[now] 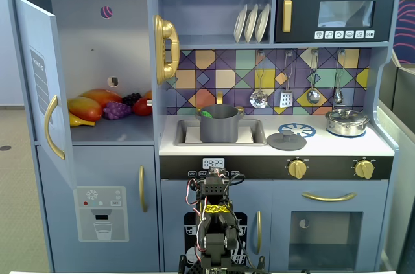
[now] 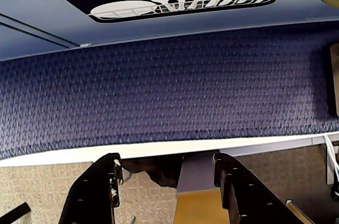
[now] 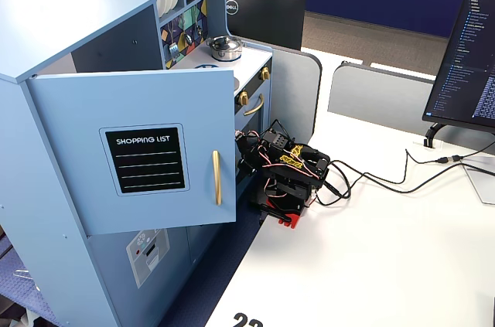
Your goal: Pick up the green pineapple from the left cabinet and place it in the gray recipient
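In a fixed view the green pineapple shows as a small green patch just inside the rim of the gray recipient, which stands in the sink. The left cabinet stands with its door swung open. The arm is folded low in front of the kitchen, far from both; it also shows in the other fixed view. In the wrist view my gripper is open and empty, its jaws wide apart, over the table edge and a blue carpet.
An orange mango, purple grapes and a red fruit lie on the cabinet shelf. A gray lid and a silver lidded pot sit on the counter. Cables and a monitor are on the white table.
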Available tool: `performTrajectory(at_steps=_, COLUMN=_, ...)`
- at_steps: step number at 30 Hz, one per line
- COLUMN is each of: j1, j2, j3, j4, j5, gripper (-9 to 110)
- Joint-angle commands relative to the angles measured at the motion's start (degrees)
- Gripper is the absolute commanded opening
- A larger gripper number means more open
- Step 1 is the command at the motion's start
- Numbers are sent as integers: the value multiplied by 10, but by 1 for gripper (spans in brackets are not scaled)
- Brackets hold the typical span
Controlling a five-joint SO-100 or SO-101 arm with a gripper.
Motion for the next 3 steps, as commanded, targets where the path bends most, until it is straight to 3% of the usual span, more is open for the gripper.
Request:
performTrajectory(at_steps=1, j1=10, j2=-4, j3=0, j4=102, j5=3, gripper=13)
performTrajectory(at_steps=3, j1=10, j2=-4, j3=0, j4=102, j5=3, gripper=13)
